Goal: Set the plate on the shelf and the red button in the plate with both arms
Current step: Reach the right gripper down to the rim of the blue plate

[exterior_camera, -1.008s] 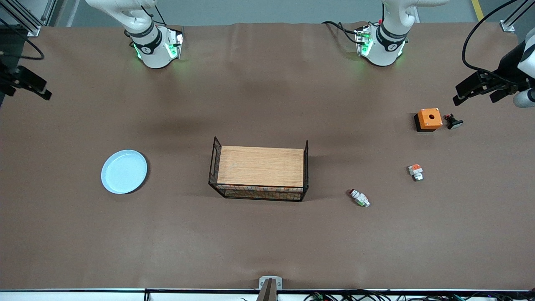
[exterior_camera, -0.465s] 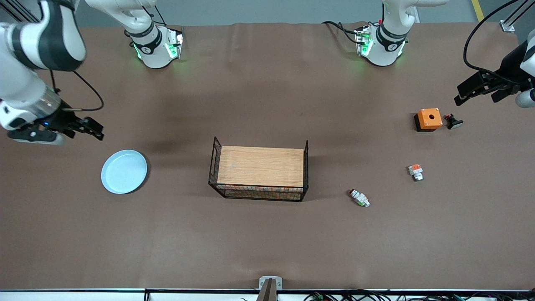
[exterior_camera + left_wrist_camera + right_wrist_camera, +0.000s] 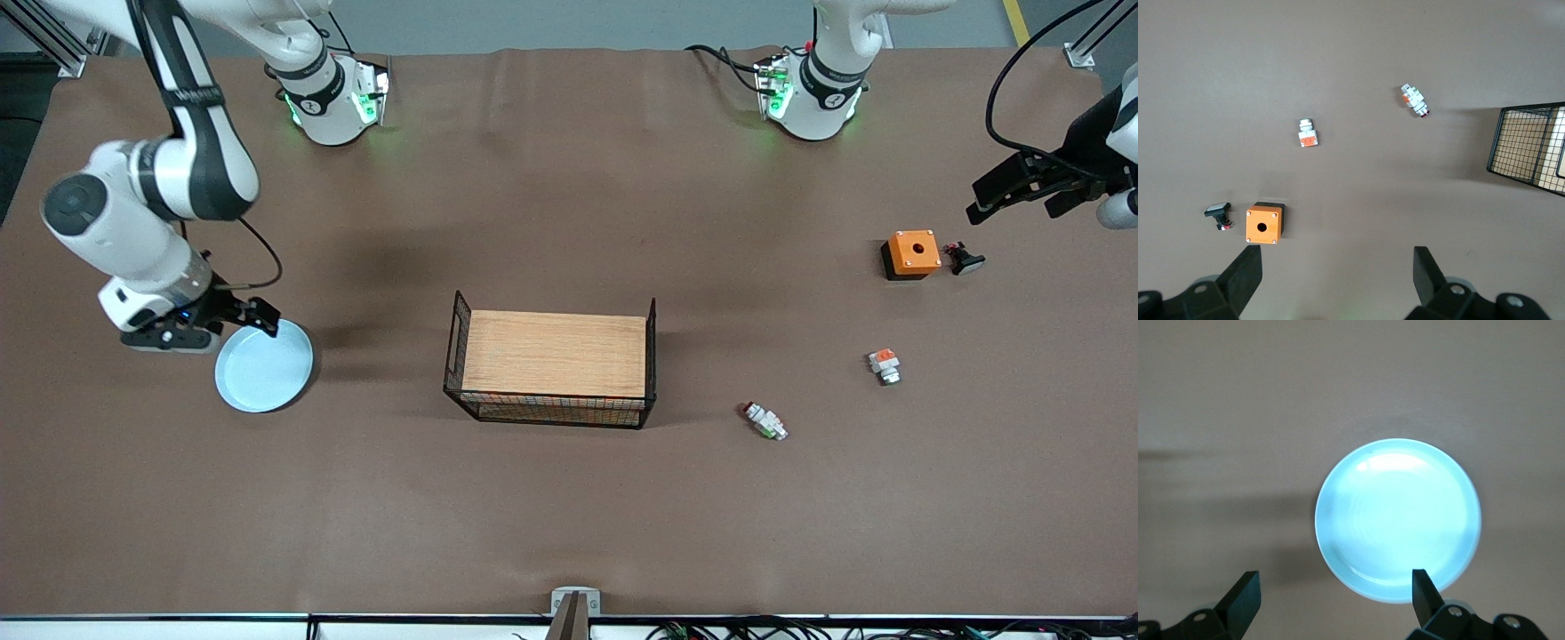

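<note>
The pale blue plate (image 3: pixel 264 365) lies flat toward the right arm's end of the table. My right gripper (image 3: pixel 238 324) hovers open over the plate's rim on the robots' side. In the right wrist view the plate (image 3: pixel 1398 520) fills the middle, and the gripper (image 3: pixel 1335 597) has one finger above the rim and the other over bare table. The red button (image 3: pixel 765 420), a small white-grey part, lies near the basket and also shows in the left wrist view (image 3: pixel 1414 101). My left gripper (image 3: pixel 1013 206) waits, open and empty (image 3: pixel 1338 272), above the table by the orange box.
A wire basket (image 3: pixel 458 356) with a wooden board on it stands mid-table; its corner shows in the left wrist view (image 3: pixel 1528 148). An orange box with a hole (image 3: pixel 912 253), a black part (image 3: pixel 965 259) and a stubby white part with an orange-red top (image 3: pixel 884 365) lie toward the left arm's end.
My right arm has swung in from the table's end and come down over the plate's rim. The left arm has barely moved. Nothing on the table has shifted.
</note>
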`<state>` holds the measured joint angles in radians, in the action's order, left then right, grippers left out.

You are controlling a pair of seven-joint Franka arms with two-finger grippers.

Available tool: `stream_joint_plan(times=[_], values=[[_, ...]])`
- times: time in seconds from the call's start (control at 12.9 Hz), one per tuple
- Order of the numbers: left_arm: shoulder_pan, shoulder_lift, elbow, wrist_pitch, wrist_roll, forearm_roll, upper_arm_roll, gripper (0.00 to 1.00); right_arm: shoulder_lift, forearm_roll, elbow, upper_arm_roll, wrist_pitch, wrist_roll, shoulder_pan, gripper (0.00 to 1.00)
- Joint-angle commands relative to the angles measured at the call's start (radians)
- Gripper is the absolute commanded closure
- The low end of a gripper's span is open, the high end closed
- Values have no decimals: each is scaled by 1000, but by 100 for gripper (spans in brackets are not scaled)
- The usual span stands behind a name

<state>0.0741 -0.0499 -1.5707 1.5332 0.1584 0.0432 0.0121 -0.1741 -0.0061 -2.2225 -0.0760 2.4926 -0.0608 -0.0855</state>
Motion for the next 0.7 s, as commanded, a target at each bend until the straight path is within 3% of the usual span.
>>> stream_joint_plan(times=[0.0, 0.16, 0.47, 0.62], values=[[-4, 24, 15, 1, 7, 9, 2, 0, -140, 12, 1, -5, 150, -25, -20, 0], [-2, 44, 17, 1, 9, 11, 2, 0, -209, 12, -2, -5, 238, -46, -31, 0], [9, 74, 17, 31, 33, 7, 0, 0, -254, 12, -2, -5, 253, -54, -40, 0], [12, 82, 17, 33, 100, 7, -1, 0, -277, 12, -2, -5, 253, -54, -55, 8]])
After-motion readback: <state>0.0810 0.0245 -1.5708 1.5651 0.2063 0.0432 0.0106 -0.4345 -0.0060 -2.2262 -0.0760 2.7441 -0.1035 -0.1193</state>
